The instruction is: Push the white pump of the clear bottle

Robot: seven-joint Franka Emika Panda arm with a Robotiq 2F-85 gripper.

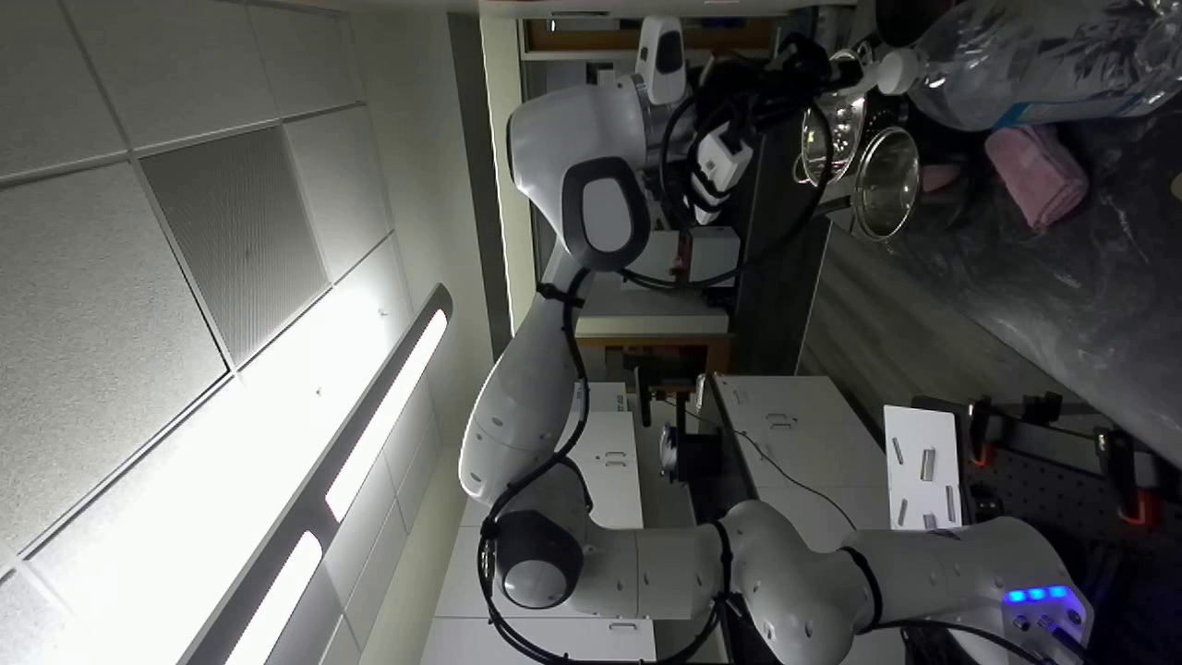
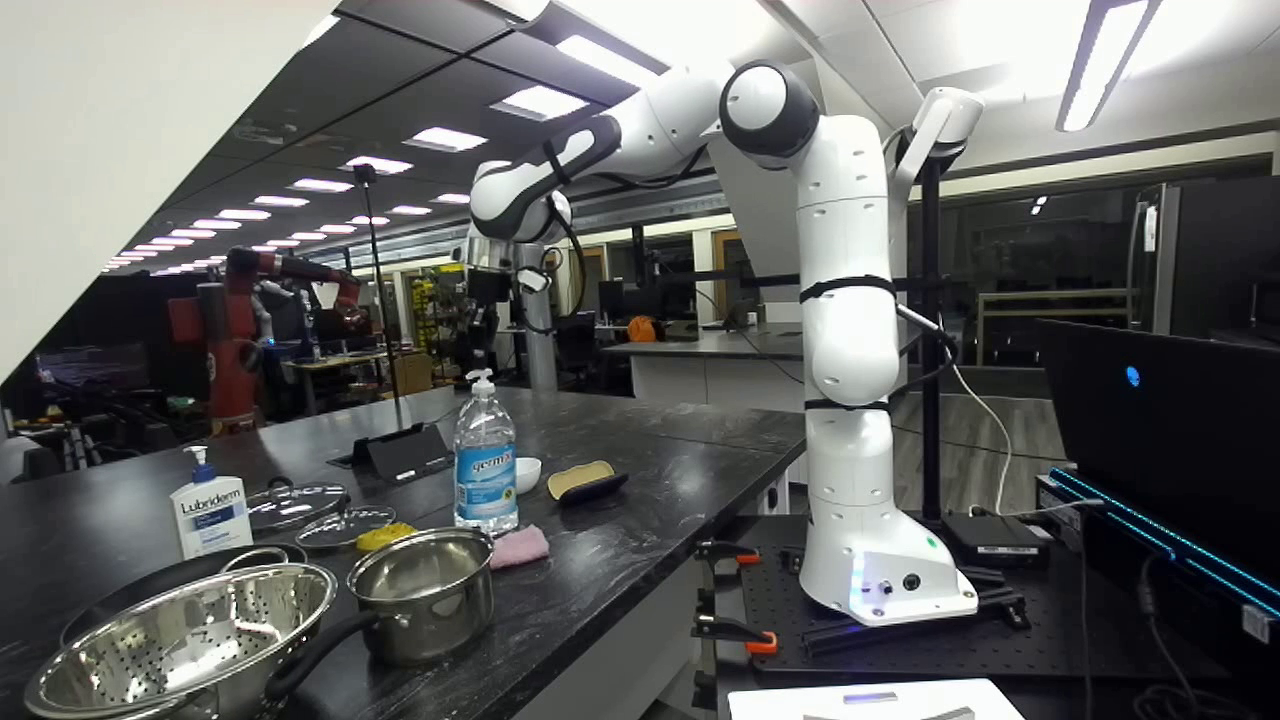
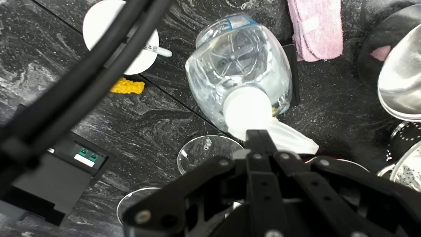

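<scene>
On the clear bottle, I can read "germx" near the top of the blue label. The white bottle carries the name "Lubriderm" in dark letters. Under both names, the smaller print is too fine for my eyes. A small blue sign glows on the black laptop.

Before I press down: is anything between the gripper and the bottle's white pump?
In an exterior view, no object shows between the gripper and the white pump just below it; whether they touch, I cannot tell.
</scene>
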